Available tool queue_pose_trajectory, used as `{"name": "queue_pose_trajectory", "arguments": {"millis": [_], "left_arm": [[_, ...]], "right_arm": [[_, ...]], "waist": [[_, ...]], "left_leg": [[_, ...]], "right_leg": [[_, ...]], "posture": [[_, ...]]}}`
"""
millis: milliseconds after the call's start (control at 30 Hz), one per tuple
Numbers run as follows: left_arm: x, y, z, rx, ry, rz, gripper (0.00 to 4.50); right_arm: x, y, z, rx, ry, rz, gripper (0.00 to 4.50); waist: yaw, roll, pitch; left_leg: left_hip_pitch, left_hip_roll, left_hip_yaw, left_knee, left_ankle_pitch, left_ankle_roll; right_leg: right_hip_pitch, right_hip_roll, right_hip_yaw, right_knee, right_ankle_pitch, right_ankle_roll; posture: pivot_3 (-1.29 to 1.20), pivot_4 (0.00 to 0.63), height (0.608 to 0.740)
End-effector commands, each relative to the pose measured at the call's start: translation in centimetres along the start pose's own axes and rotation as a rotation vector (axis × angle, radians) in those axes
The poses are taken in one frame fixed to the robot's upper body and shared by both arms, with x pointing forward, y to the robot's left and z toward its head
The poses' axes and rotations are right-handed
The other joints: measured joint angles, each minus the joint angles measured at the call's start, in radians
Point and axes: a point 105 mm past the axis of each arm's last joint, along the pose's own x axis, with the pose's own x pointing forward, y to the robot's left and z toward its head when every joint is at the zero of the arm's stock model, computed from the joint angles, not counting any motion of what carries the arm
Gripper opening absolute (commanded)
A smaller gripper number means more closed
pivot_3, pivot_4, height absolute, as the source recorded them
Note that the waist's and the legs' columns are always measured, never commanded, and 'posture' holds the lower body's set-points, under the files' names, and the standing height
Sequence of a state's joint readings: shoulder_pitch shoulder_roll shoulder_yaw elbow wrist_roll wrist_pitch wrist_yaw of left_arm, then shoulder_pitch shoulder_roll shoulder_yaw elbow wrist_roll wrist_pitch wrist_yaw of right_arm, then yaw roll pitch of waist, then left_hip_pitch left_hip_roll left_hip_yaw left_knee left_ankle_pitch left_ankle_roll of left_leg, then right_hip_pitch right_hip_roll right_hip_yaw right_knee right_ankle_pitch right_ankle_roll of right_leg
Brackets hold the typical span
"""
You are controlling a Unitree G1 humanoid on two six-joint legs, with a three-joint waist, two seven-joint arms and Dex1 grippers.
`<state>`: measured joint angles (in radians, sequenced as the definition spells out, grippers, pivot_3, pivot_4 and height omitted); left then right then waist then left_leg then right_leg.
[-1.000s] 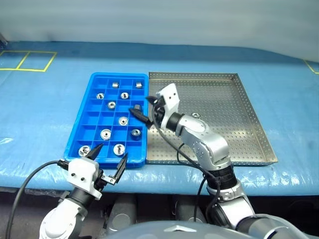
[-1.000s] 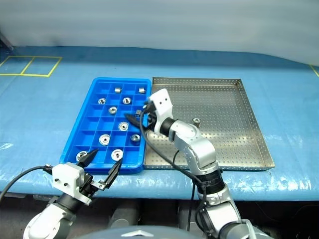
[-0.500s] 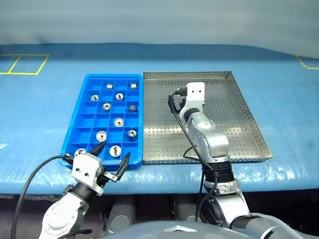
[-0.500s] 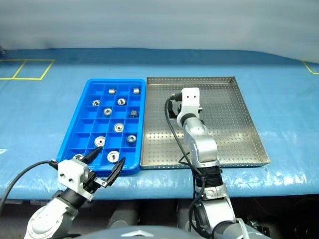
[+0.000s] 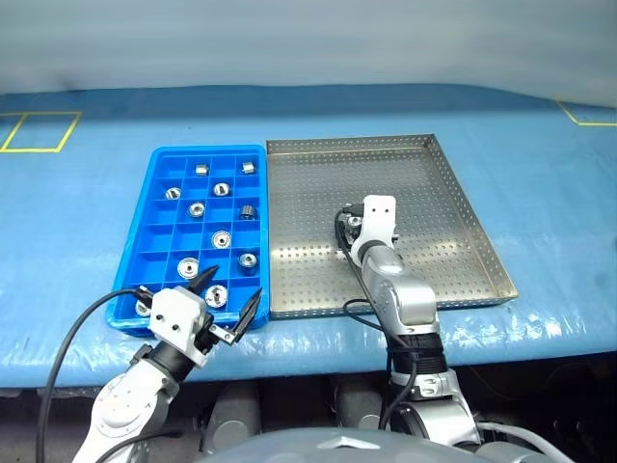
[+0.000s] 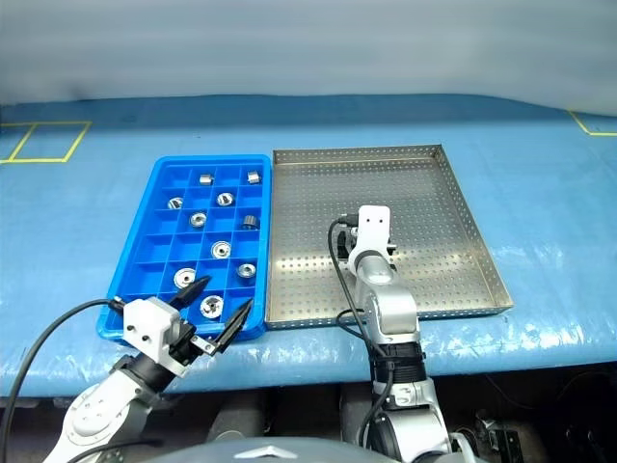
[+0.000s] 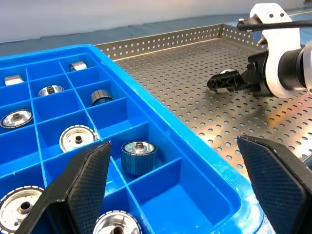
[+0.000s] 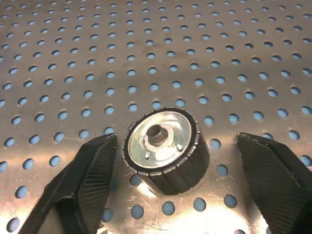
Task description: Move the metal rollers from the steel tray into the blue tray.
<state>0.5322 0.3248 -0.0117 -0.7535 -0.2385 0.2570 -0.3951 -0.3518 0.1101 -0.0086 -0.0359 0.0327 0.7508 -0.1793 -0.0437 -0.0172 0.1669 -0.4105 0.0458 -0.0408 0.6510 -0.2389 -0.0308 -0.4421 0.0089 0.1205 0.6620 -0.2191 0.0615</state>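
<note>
Your right jaws (image 8: 161, 195) stand apart around the last roller (image 8: 162, 150) on the steel tray (image 5: 453, 193): one finger just beside it, the other a little off, nothing gripped yet. They straddle it because the roller stands on its flat end on the perforated floor, ribbed side exposed, which suits a pinch across its width. Your left jaws (image 7: 180, 190) gape wide and empty over the near rim of the blue tray (image 5: 154, 217), parked clear of the right arm's path. The other metal rollers (image 5: 221, 238) already sit one to a compartment in that tray, on the counter (image 5: 77, 212). Close gently; the roller looks ready to skid on the steel.
</note>
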Motion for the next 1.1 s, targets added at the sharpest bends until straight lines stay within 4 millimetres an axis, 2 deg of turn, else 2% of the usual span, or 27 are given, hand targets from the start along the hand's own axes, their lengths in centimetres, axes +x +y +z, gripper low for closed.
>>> {"name": "queue_pose_trajectory", "arguments": {"millis": [33, 167, 300, 533, 667, 867, 1100], "left_arm": [[0.1, -0.3, 0.2, -0.002, -0.010, -0.020, 4.50], [0.1, -0.3, 0.2, -0.004, -0.013, -0.012, 4.50], [0.1, -0.2, 0.2, -0.003, -0.017, 0.012, 4.50], [-0.3, 0.4, 0.5, 0.000, -0.036, 0.105, 4.50], [-1.2, 1.1, 0.6, 0.010, -0.039, 0.205, 4.50], [-3.3, 2.8, 0.7, 0.025, -0.044, 0.417, 4.50], [-5.5, 3.4, 0.7, 0.023, -0.031, 0.584, 4.50]], "right_arm": [[-0.5, 0.5, 0.7, -0.004, -0.028, 0.013, 2.94], [-0.7, 1.2, 0.9, -0.020, -0.030, 0.042, 1.66], [-1.0, 2.8, 2.5, -0.058, -0.083, 0.117, 1.66], [-1.8, 7.1, 7.2, -0.146, -0.255, 0.286, 1.66], [-2.9, 11.0, 9.6, -0.161, -0.346, 0.443, 1.66], [-4.0, 16.3, 9.4, -0.168, -0.352, 0.666, 1.66], [-5.2, 20.2, 7.8, -0.177, -0.318, 0.860, 1.66]], "waist": [[-0.001, 0.000, 0.000], [-0.002, 0.000, 0.000], [-0.002, 0.000, 0.000], [0.011, 0.000, 0.000], [0.028, 0.000, 0.000], [0.066, 0.000, 0.000], [0.126, -0.001, 0.001]], "left_leg": [[0.000, 0.000, 0.000, 0.000, 0.000, 0.000], [0.000, 0.000, 0.000, 0.000, 0.000, 0.000], [0.000, 0.000, 0.000, 0.000, 0.000, 0.000], [0.000, 0.000, -0.001, 0.000, 0.000, 0.000], [0.000, 0.000, -0.001, -0.001, 0.000, 0.000], [0.000, 0.000, -0.001, -0.002, 0.000, 0.000], [0.000, 0.000, -0.001, -0.002, 0.000, 0.000]], "right_leg": [[0.000, 0.000, 0.000, 0.000, 0.000, 0.000], [0.000, 0.000, 0.000, 0.000, 0.000, 0.000], [0.000, 0.000, 0.000, 0.000, 0.000, 0.000], [0.000, 0.000, 0.000, 0.001, 0.000, 0.000], [0.000, 0.000, 0.000, 0.000, 0.000, 0.000], [0.000, 0.000, -0.001, -0.001, 0.000, -0.001], [-0.001, 0.000, -0.001, -0.002, -0.001, -0.001]], "posture": [[0.08, 0.150, 0.740], [0.10, 0.150, 0.740], [0.13, 0.150, 0.740], [0.20, 0.150, 0.740], [0.27, 0.150, 0.740], [0.37, 0.150, 0.740], [0.50, 0.150, 0.740]]}}
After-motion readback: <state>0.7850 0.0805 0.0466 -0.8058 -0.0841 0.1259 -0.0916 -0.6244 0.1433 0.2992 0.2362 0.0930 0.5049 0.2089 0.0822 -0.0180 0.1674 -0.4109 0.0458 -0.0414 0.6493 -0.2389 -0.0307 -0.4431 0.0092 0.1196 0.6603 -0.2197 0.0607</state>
